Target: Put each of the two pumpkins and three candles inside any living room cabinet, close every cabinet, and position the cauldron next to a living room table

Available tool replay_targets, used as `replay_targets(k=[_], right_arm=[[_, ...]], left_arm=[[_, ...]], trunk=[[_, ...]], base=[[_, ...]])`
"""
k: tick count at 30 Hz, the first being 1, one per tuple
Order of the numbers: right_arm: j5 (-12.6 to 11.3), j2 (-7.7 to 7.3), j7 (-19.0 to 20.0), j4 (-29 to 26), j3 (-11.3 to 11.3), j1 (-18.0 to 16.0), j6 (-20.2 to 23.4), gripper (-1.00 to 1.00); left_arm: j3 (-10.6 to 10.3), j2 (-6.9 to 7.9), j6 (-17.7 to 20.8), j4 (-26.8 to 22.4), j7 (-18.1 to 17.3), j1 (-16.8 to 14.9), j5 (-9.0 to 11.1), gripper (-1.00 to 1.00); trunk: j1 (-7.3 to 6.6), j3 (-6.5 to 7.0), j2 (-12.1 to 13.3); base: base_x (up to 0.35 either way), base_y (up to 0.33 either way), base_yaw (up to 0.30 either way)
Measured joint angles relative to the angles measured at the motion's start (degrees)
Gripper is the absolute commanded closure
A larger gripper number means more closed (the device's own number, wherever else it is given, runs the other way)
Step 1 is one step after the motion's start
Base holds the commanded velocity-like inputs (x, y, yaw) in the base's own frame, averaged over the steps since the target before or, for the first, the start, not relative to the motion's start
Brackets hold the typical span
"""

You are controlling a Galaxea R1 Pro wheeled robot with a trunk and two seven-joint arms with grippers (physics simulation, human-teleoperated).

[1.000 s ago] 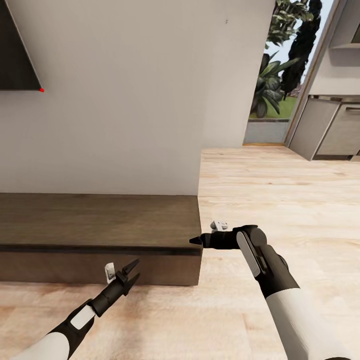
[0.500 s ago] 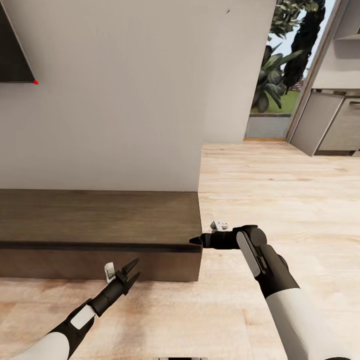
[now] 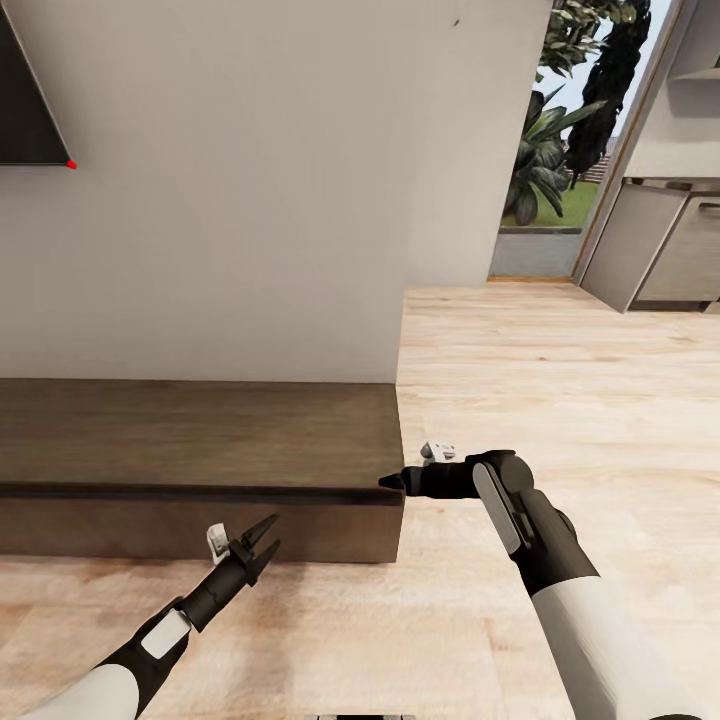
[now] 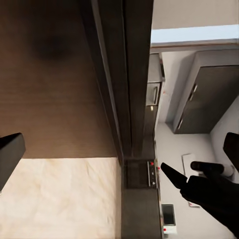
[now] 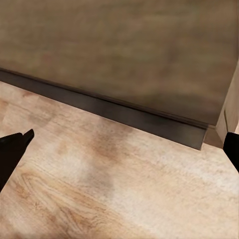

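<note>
The left gripper's (image 3: 262, 544) two dark fingers (image 3: 266, 527) stand apart with nothing between them, hanging low in front of the cabinet (image 3: 190, 440), near its front panel. In the left wrist view those fingers (image 4: 10, 154) sit at opposite edges of the picture, spread wide, with the cabinet's wooden front (image 4: 55, 74) ahead. The right gripper (image 3: 392, 482) points at the cabinet's right front corner, its tip at the top edge. In the right wrist view its fingers (image 5: 12, 149) also sit far apart at the picture's edges, holding nothing, with the cabinet's brown panel (image 5: 124, 50) and dark base strip above the floor.

The cabinet is a long, low, dark brown unit standing against a pale wall (image 3: 250, 200). Its front panels look shut and its flat top is bare.

The floor (image 3: 560, 380) is light wood planking. A dark screen (image 3: 25, 110) hangs on the wall at upper left. Beyond the wall's end, a doorway shows green plants (image 3: 560, 120), with grey kitchen cupboards (image 3: 660, 250) to the right.
</note>
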Motion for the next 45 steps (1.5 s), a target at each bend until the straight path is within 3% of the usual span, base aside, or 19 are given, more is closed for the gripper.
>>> replay_targets(k=[15,45], right_arm=[[0.0,0.0,-0.02,0.0,0.03,0.0,0.0,-1.0],[0.0,0.0,0.01,0.0,0.12,0.0,0.0,-1.0]], left_arm=[[0.06,-0.01,-1.75,0.18,0.59,0.0,-0.04,-1.0],[-0.01,0.01,-1.99,0.2,0.73,0.0,-0.25,-1.0]], trunk=[[-0.01,0.0,0.0],[0.0,0.0,0.0]], base=[[0.151,-0.042,0.0],[0.004,-0.001,0.0]])
